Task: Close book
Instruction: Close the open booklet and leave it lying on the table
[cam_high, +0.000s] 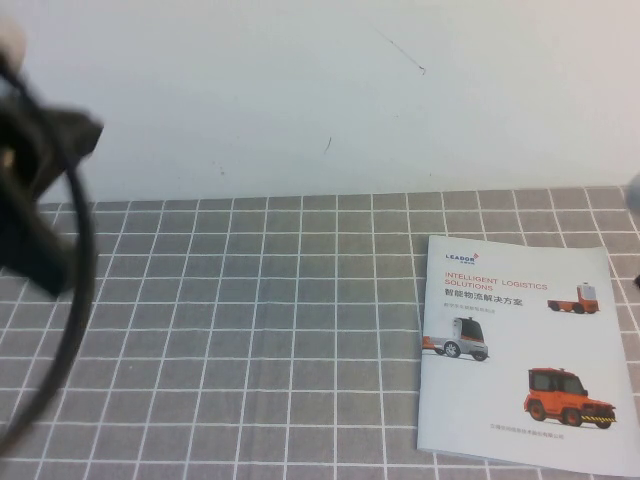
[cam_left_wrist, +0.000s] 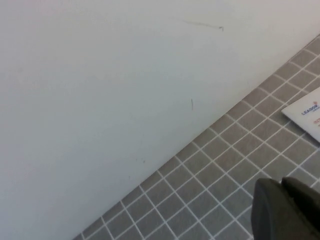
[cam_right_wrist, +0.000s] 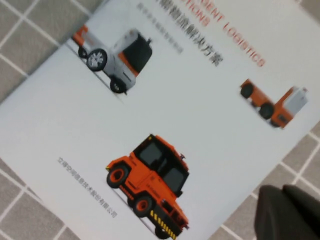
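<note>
- The book lies flat in the lower right of the high frame on the grey tiled surface; front cover up, seemingly already shut.
- Judgement: little remains but checking that the cover sits flat; any press should land gently near the spine edge, so the thin booklet does not slide.
- The cover reads "LEADOR" and "INTELLIGENT LOGISTICS SOLUTIONS", above Chinese lines.
- The right pincer hangs above the cover; wide or narrow, I cannot tell.
- The left pincer is near the wall, well apart from the book; its state cannot be told either.
</note>
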